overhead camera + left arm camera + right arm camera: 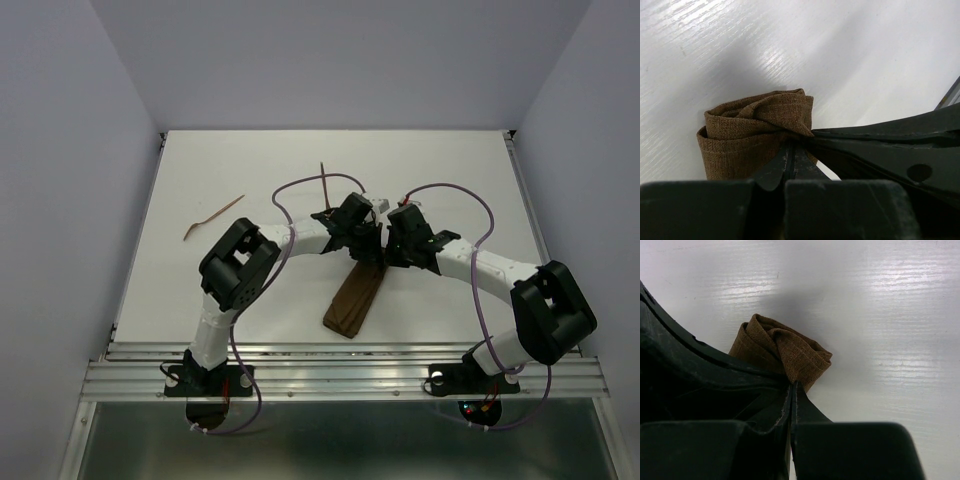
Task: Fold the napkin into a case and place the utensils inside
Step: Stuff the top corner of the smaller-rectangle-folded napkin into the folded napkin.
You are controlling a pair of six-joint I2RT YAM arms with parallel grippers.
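Observation:
The dark brown napkin (355, 300) lies folded into a narrow strip at the table's middle, its far end lifted and bunched between both grippers. My left gripper (362, 238) is shut on that end; the left wrist view shows the cloth (755, 130) pinched at the gripper's tips (792, 145). My right gripper (392, 240) is shut on the same end from the other side, with the cloth (790, 352) at its tips (792, 385). One reddish-brown utensil (212, 218) lies at the far left. The other utensil (324, 180) lies just beyond the left gripper.
The white table (450, 170) has raised edges left and right, and a metal rail (340, 365) runs along its near edge. The two grippers almost touch each other; the right one's fingers (890, 145) show in the left wrist view.

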